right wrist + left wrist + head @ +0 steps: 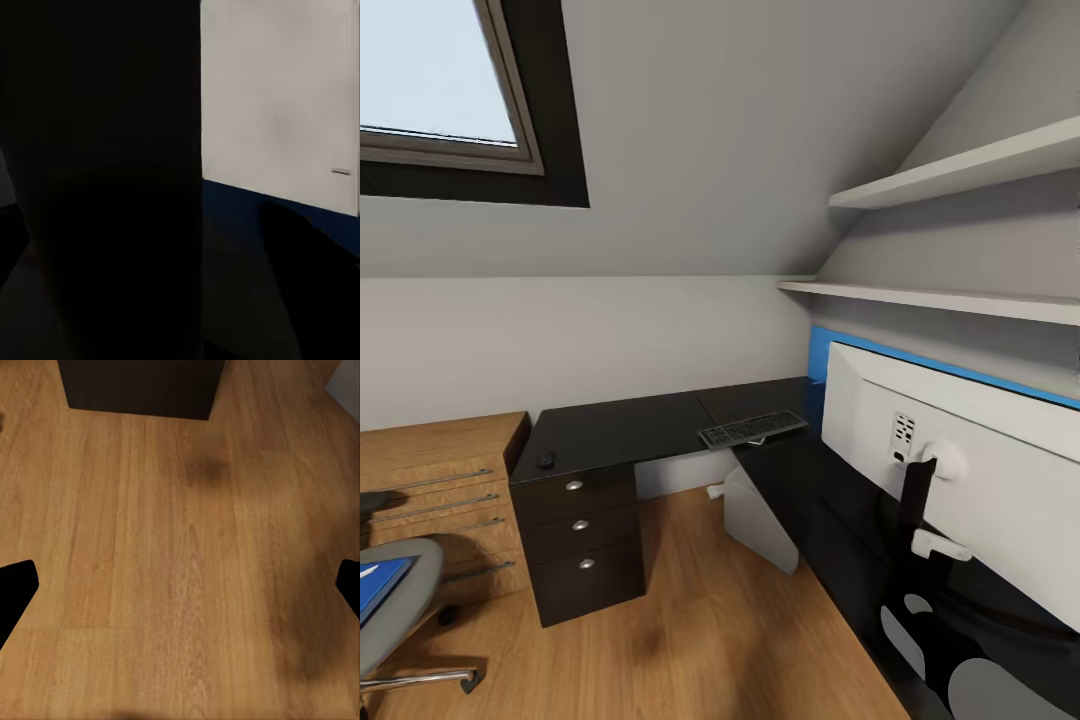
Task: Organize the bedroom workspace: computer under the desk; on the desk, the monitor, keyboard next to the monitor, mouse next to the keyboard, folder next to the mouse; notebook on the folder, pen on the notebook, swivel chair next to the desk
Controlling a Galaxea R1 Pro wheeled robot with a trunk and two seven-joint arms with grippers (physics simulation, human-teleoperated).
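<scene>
1. The left gripper (180,585) hangs over bare wooden floor (187,570). Its two black fingertips show at opposite edges of the wrist view, so the jaws stand wide apart and hold nothing.
2. The right gripper's state I cannot tell; its wrist view is mostly darkness, with a pale panel beside it.
3. Outward: the desk (620,430) is glossy black and L-shaped, with three drawers bearing round silver knobs. The keyboard (752,429) lies flat near its inner corner, and the mouse (546,460) sits well apart from it at the drawer end.
4. The monitor (960,470) stands on the desk's near wing, its pale back facing me.
5. The bright blue folder (380,585) lies on the grey padded swivel chair (405,600).
6. Judging from this, fetching the folder seems next: turn toward the chair and slide the open jaws over the thin folder's edge.
</scene>
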